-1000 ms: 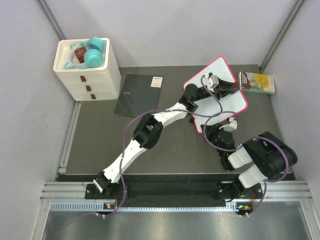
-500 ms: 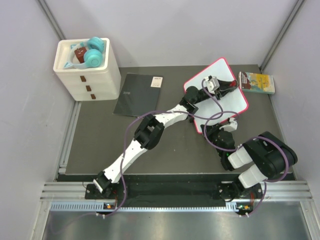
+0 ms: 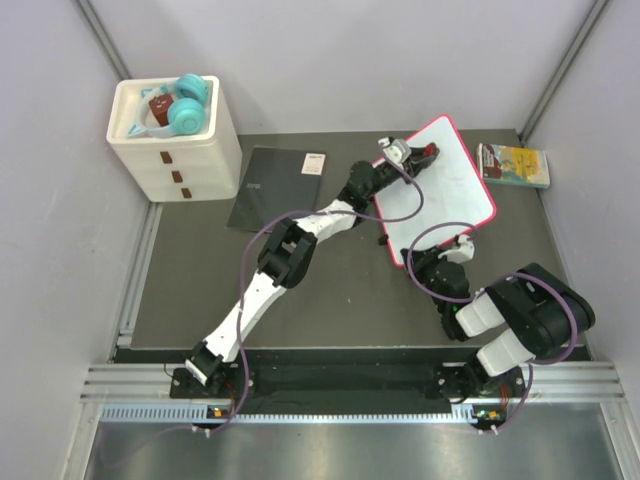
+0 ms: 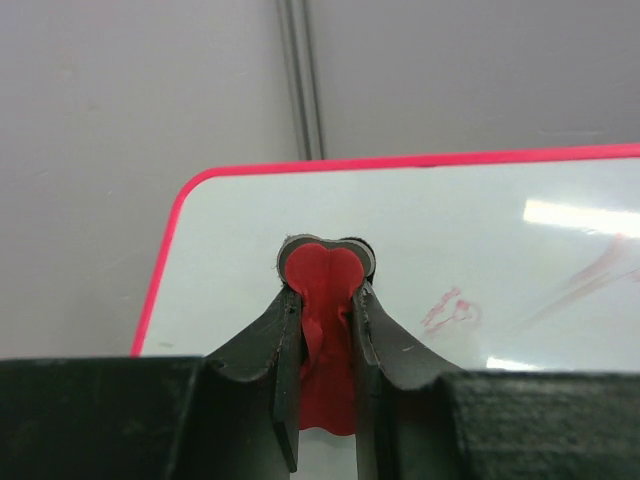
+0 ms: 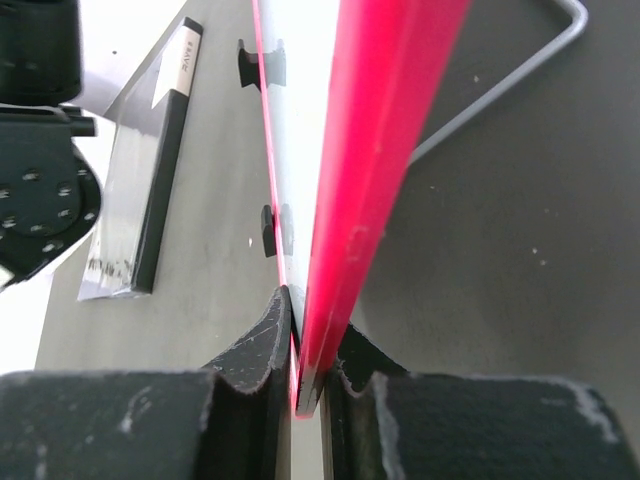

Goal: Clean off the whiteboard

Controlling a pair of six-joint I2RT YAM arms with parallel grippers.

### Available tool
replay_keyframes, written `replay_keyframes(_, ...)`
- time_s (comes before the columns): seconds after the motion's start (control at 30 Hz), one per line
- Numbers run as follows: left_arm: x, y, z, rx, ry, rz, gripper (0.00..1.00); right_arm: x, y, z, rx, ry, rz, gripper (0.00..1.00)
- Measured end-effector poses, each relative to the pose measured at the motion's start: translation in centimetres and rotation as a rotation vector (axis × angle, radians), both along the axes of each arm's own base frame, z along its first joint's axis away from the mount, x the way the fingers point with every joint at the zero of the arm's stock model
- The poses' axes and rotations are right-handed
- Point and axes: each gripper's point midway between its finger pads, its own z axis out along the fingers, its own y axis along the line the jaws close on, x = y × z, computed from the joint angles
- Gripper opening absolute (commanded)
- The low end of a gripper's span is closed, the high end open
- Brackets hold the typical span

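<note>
The whiteboard, white with a pink-red frame, lies tilted at the table's back right. My left gripper is over its far left corner, shut on a red eraser whose round head presses against the board. Faint red smears show on the white surface to the right of the eraser. My right gripper is shut on the board's near edge. In the right wrist view the pink frame runs edge-on between the right gripper's two fingers.
A flat black notebook lies left of the board. A yellow-green book lies at the back right, close to the board's right corner. A white drawer box with teal headphones on top stands at the back left.
My left gripper has swept with the eraser from the board's right middle to its far left corner. The right gripper has stayed clamped on the near edge.
</note>
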Motion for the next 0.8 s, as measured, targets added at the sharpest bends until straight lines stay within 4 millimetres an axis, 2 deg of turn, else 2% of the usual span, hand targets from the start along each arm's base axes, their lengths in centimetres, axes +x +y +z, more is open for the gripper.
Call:
replay_keyframes(0.13, 1.1, 1.2, -0.9, -0.005, 0.03, -0.002, 0.0, 0.1, 0.2, 0.0, -0.007, -0.002, 0.005, 0.0)
replay_keyframes(0.3, -0.7, 0.1, -0.4, -0.021, 0.027, -0.078, 0.0, 0.2, 0.2, 0.0, -0.008, -0.001, 0.003, 0.0)
replay_keyframes(0.43, -3.9, -1.9, 0.6, -0.037, -0.008, -0.162, 0.0, 0.2, 0.2, -0.1, -0.003, 0.001, 0.0, 0.0)
replay_keyframes(0.7, -12.9, -6.7, 4.6, -0.067, -0.061, -0.377, 0.0, 0.2, 0.1, -0.1, -0.007, 0.0, 0.0, 0.0)
replay_keyframes(0.8, -14.4, -7.8, 5.3, -0.072, -0.075, -0.392, 0.0, 0.2, 0.1, -0.1, -0.004, 0.003, -0.002, 0.0)
